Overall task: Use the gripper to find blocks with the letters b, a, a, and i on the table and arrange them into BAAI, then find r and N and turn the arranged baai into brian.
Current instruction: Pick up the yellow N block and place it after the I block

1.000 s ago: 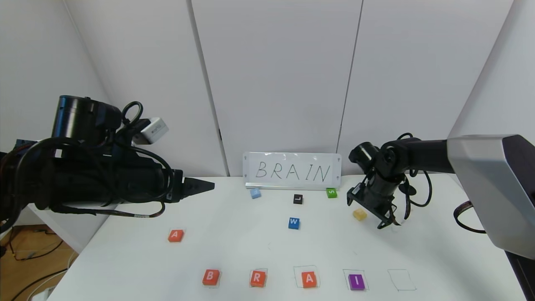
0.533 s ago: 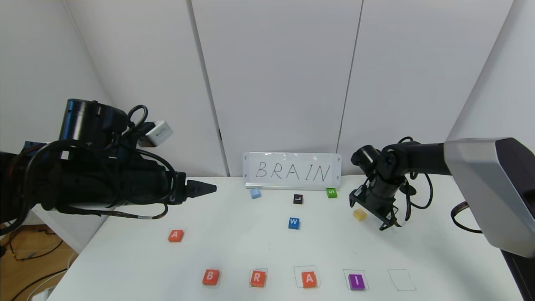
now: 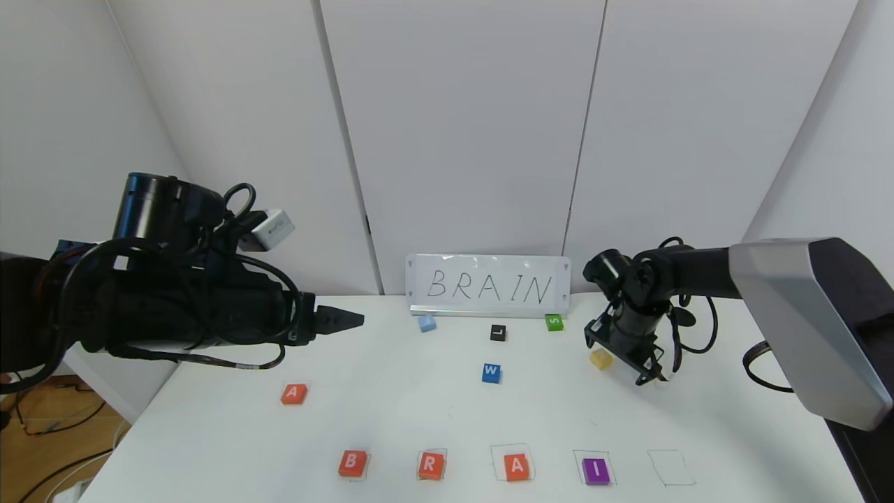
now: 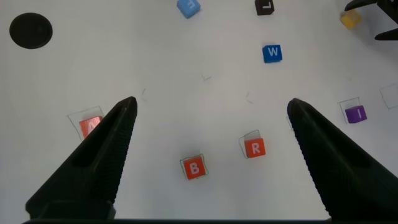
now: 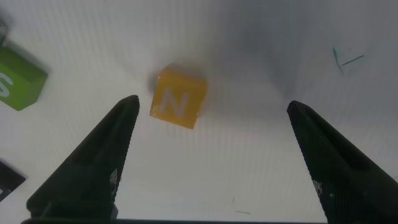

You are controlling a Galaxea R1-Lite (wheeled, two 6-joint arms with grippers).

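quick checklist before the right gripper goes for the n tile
1. Right gripper open: ok, jaws spread wide in the right wrist view.
2. N tile between the jaws: not ok, it sits off toward one finger.
3. N tile free of neighbours: ok, green S tile lies apart from it.
4. Fifth outlined square vacant: ok.
5. Row so far reads B, R, A, I: ok.
6. Left gripper out of the way: ok, open, raised on the far left side of the table.

B, R, A, I in front row, N behind
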